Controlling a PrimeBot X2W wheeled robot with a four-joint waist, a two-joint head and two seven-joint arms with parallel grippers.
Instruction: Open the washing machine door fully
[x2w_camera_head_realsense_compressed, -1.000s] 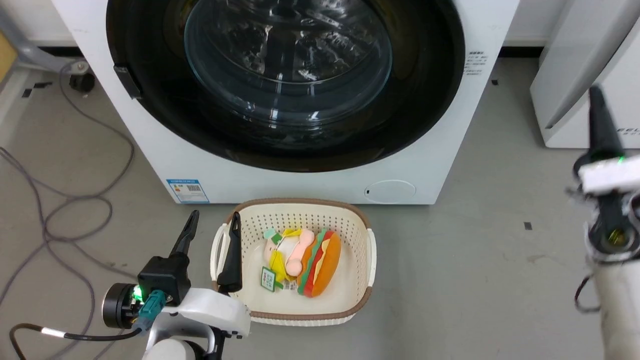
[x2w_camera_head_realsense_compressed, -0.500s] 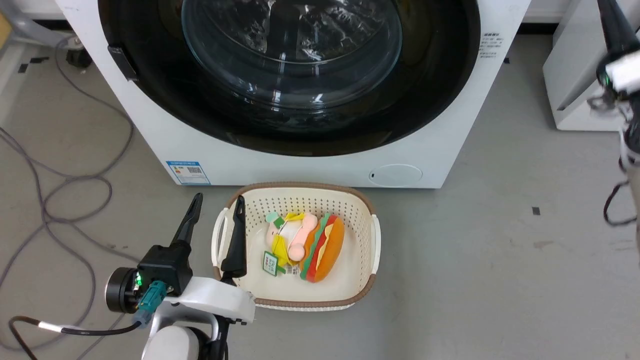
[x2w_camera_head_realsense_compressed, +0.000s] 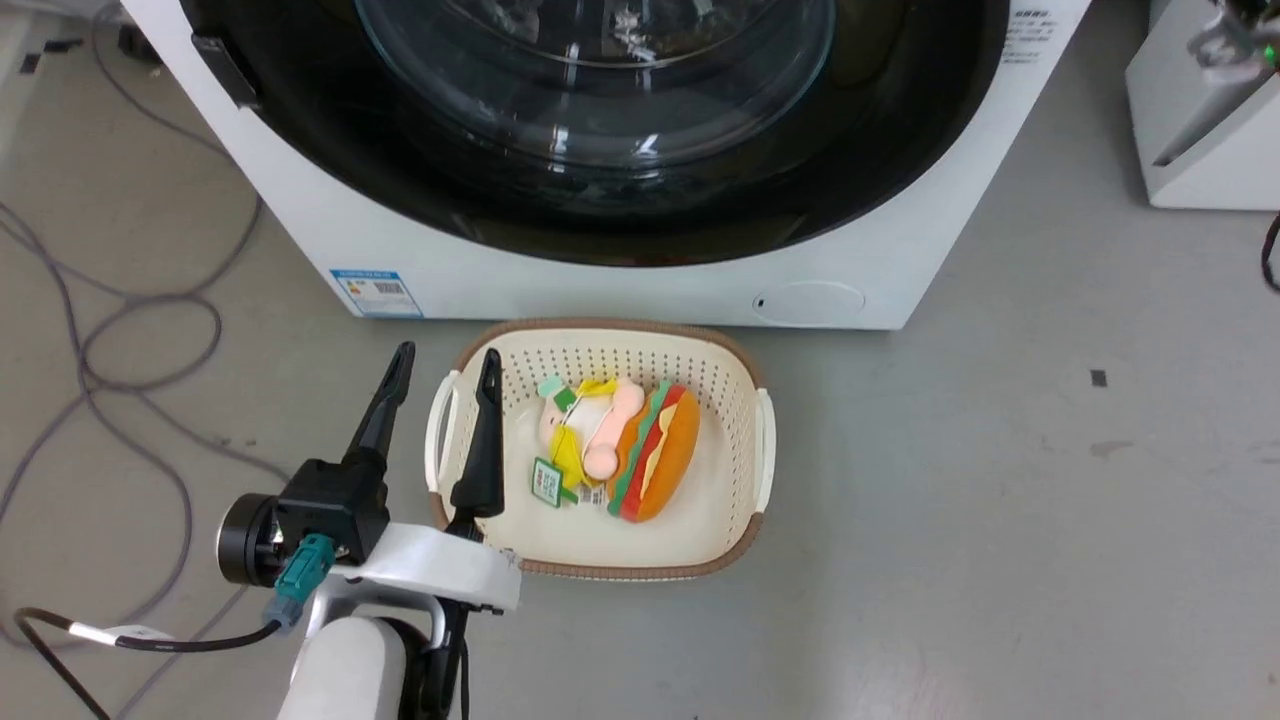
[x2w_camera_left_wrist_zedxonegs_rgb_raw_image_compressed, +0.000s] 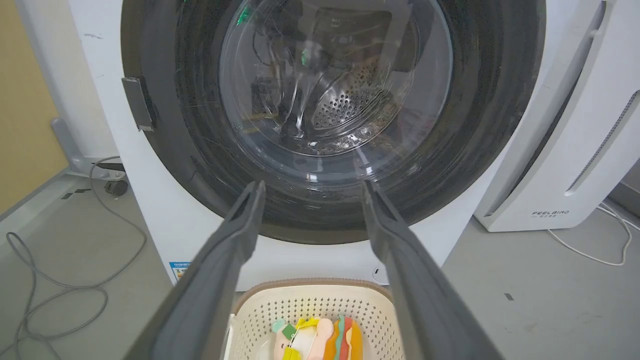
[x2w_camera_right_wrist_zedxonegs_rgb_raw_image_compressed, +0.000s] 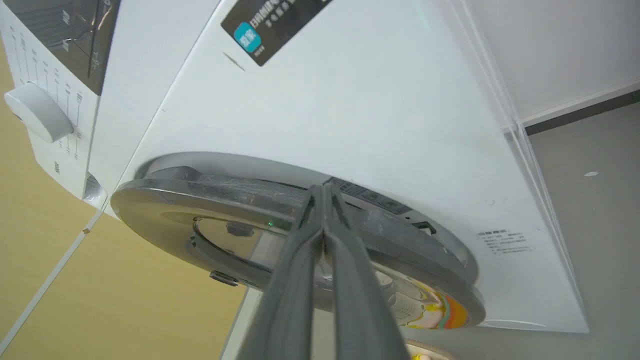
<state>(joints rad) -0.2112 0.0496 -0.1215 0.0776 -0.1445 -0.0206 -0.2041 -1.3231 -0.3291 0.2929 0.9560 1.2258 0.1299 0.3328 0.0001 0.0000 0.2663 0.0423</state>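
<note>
Left gripper (x2w_camera_head_realsense_compressed: 445, 355) sits at near left, its two long dark fingers spread wide with nothing between them. In the head view the right finger lies over the left rim of the basket (x2w_camera_head_realsense_compressed: 600, 326). Further left, grey cables (x2w_camera_head_realsense_compressed: 100, 330) loop across the smooth grey floor.

Now the washer (x2w_camera_head_realsense_compressed: 320, 200): big, white and glossy, with a blue label (x2w_camera_head_realsense_compressed: 375, 292) low on its front. Its door (x2w_camera_left_wrist_zedxonegs_rgb_raw_image_compressed: 475, 125) lies close against that front, facing near, toward the robot. It's a round glossy black disc with a bulging clear glass bowl (x2w_camera_left_wrist_zedxonegs_rgb_raw_image_compressed: 410, 100) at the centre and the perforated steel drum (x2w_camera_left_wrist_zedxonegs_rgb_raw_image_compressed: 350, 105) behind. A small dark handle (x2w_camera_left_wrist_zedxonegs_rgb_raw_image_compressed: 138, 102) sits on the door's left edge, a short bar running up and down.

The basket is cream perforated plastic with a brown rim, and it holds a plush hot dog and another soft toy.

Right gripper (x2w_camera_right_wrist_zedxonegs_rgb_raw_image_compressed: 322, 192) has its fingers pressed together, empty, tips at the door's rim in its wrist view. Whether they touch it, can't tell.
</note>
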